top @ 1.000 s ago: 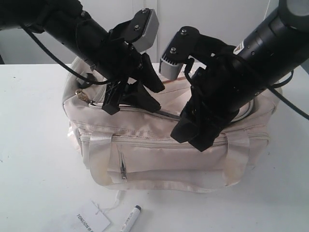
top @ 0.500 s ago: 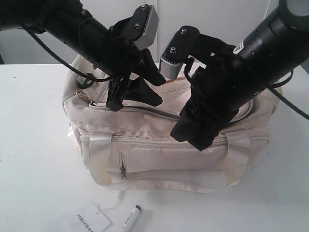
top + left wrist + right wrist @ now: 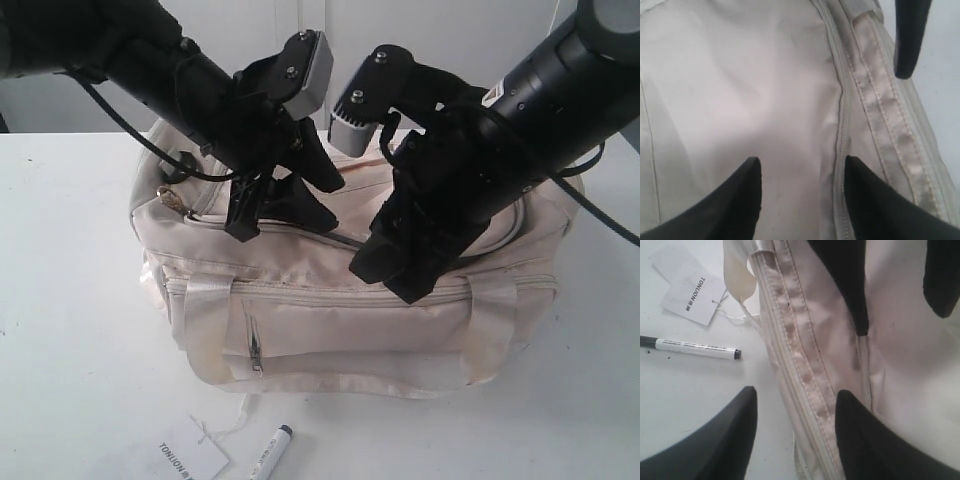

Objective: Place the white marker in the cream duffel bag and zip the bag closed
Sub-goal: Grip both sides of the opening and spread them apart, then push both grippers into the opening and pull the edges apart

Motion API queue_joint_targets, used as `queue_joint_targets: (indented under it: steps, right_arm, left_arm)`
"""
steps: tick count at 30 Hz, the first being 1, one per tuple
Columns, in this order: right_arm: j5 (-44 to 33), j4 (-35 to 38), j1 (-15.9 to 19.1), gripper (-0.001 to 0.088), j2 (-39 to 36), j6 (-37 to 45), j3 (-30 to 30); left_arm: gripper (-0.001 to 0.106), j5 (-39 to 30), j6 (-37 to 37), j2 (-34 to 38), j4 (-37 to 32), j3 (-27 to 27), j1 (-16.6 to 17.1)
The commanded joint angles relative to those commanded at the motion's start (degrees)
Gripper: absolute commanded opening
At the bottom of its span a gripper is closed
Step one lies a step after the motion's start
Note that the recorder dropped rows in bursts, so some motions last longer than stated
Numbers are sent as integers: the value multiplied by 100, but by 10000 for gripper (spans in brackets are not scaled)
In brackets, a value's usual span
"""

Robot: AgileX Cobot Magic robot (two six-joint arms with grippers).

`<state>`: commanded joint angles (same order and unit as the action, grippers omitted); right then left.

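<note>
Marker: the white marker (image 3: 270, 452) lies on the worktop (image 3: 70, 330) in front of the cream duffel bag (image 3: 350, 320), just beside the paper tag (image 3: 190, 458). It is not in the bag and neither arm is near it.
Risk, wrong order: both arms are busy at the bag top. If I run the top zipper (image 3: 330, 235) shut from here, the marker stays outside.
Risk, soft fabric: the cloth sags under the jaws. A pinch could take a fold instead of the zipper pull, which shows at the left end of the bag top.
Risk, crowding: the two grippers hang close together over the bag's middle. A careless sweep could knock one into the other or hook a satin strap.
Risk, pick-up: tag and marker lie so near each other that a sloppy descent could grab paper.
Left gripper (image 3: 280, 220): jaws wide apart, holding nothing, angled down onto the top panel beside the zipper seam.
Right gripper (image 3: 390, 280): jaws about half open and empty, tilted steeply down over the bag's front upper edge.
Zipper state: I cannot tell whether it is open.
</note>
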<state>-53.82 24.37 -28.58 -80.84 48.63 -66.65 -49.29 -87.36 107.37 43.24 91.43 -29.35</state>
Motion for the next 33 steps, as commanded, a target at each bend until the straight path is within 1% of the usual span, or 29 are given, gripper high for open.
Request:
queue_joint_targets:
  steps: [6,9,10,13,15,16,17,19,20,24,26,30,33]
  right_arm:
    - [9,0,0,464,0,0,0]
    - [13,0,0,464,0,0,0]
    - [13,0,0,464,0,0,0]
    - [13,0,0,464,0,0,0]
    - [13,0,0,464,0,0,0]
    - [13,0,0,464,0,0,0]
    - [13,0,0,464,0,0,0]
    - [13,0,0,464,0,0,0]
    - [13,0,0,464,0,0,0]
    - [35,0,0,464,0,0,0]
    - [172,46,0,464,0,0,0]
    - [450,375,0,464,0,0,0]
    - [619,757,0,464,0,64,0]
  left_arm:
    - [552,214,0,30,-36,0,0]
    - [552,240,0,30,-275,0,0]
    - [552,306,23,30,-492,0,0]
    - [543,385,45,30,-610,0,0]
    - [471,385,45,30,-610,0,0]
    - [374,373,45,30,-610,0,0]
    - [309,363,45,30,-610,0,0]
    - [91,310,45,30,-610,0,0]
    - [10,310,45,30,-610,0,0]
    - [0,324,93,-6,-610,0,0]
    - [0,536,487,-139,-610,48,0]
    - [0,778,955,-291,-599,178,0]
    - [0,874,957,-414,-550,226,0]
